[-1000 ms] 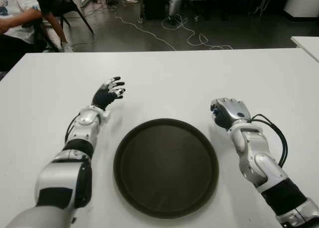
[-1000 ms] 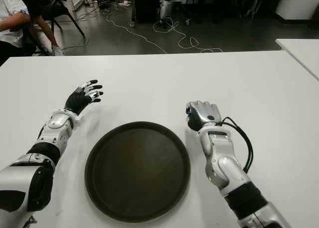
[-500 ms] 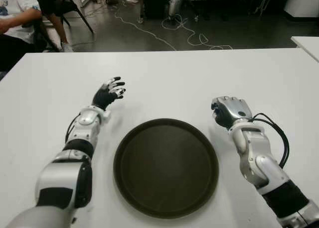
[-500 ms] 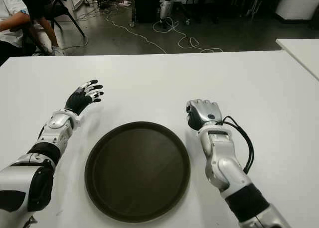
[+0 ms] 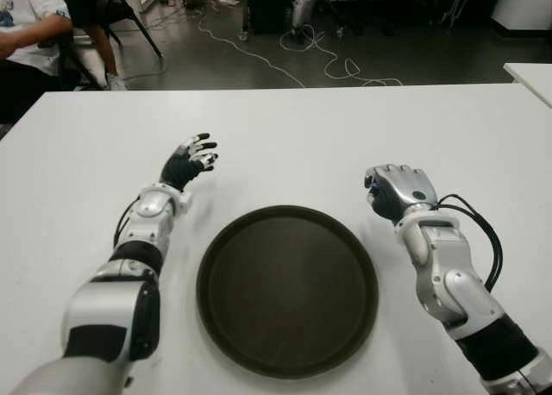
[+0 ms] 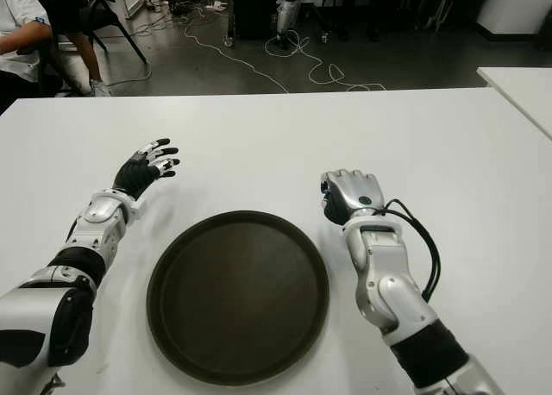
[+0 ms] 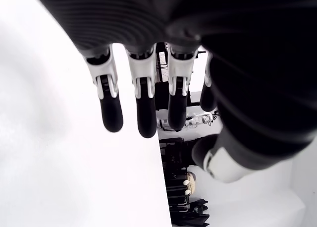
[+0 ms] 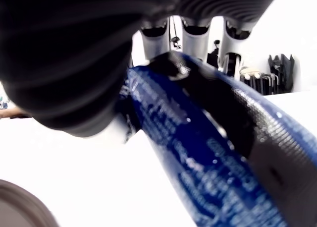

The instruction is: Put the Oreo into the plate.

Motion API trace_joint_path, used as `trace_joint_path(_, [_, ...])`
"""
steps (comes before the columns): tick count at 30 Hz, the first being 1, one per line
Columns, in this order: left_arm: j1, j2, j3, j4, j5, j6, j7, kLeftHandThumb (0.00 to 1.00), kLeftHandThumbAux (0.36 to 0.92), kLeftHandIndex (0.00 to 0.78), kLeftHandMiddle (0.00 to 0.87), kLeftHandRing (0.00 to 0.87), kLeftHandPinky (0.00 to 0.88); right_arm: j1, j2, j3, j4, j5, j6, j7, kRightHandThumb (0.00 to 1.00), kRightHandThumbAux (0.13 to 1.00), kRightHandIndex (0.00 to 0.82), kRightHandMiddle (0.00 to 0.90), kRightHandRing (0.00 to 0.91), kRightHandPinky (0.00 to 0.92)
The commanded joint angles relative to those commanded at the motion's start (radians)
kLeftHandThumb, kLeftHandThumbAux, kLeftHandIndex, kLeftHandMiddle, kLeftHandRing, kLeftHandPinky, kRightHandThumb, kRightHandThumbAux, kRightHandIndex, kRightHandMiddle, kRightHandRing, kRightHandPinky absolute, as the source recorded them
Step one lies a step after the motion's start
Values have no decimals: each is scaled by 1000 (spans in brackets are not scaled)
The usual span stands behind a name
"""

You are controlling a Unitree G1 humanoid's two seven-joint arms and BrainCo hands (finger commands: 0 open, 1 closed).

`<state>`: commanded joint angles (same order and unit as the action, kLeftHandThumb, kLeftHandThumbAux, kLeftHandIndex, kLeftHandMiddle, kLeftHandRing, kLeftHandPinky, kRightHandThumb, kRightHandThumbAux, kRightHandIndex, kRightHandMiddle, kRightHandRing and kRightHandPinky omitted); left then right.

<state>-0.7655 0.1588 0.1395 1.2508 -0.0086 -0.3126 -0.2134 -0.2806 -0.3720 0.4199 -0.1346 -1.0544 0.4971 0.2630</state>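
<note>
My right hand (image 5: 395, 191) is curled into a fist just beyond the right rim of the dark round plate (image 5: 287, 287). Its wrist view shows the fingers wrapped around a blue Oreo pack (image 8: 208, 152); from the eye views only a sliver of blue (image 5: 370, 189) peeks out of the fist. The plate holds nothing. My left hand (image 5: 191, 158) is left of the plate and farther back, fingers spread and empty, which its wrist view confirms (image 7: 141, 103).
The white table (image 5: 310, 136) stretches around the plate. A second white table's corner (image 5: 530, 74) is at the far right. A seated person (image 5: 30, 33) is beyond the back left corner, with cables (image 5: 293, 59) on the floor behind.
The right fist has risen slightly and shifted a little away from me with the Oreo pack. The left hand has not moved.
</note>
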Motion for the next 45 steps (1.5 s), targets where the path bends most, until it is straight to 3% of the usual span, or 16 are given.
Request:
trace_joint_path(16, [1, -3, 1, -1, -2, -1, -3, 51, 709, 142, 200, 209, 230, -57, 24, -1, -3, -7, -56, -11, 689, 738, 418, 482, 467, 494])
trace_joint_path(23, [1, -4, 0, 0, 0, -1, 1, 35, 706, 144, 198, 205, 221, -93, 90, 33, 26, -8, -84, -46, 689, 739, 416, 481, 470, 504])
trace_joint_path(35, [4, -5, 4, 0, -3, -7, -1, 42, 709, 140, 201, 208, 224, -84, 129, 41, 60, 27, -196, -124, 689, 741, 412, 501, 499, 530])
trace_joint_path(39, [4, -6, 4, 1, -3, -6, 1, 40, 711, 143, 202, 207, 226, -52, 145, 53, 40, 33, -235, -164, 690, 739, 412, 511, 520, 540])
trace_joint_path(45, [2, -7, 6, 3, -4, -3, 0, 48, 725, 140, 205, 210, 230, -43, 145, 60, 46, 57, -301, -184, 691, 739, 412, 523, 548, 549])
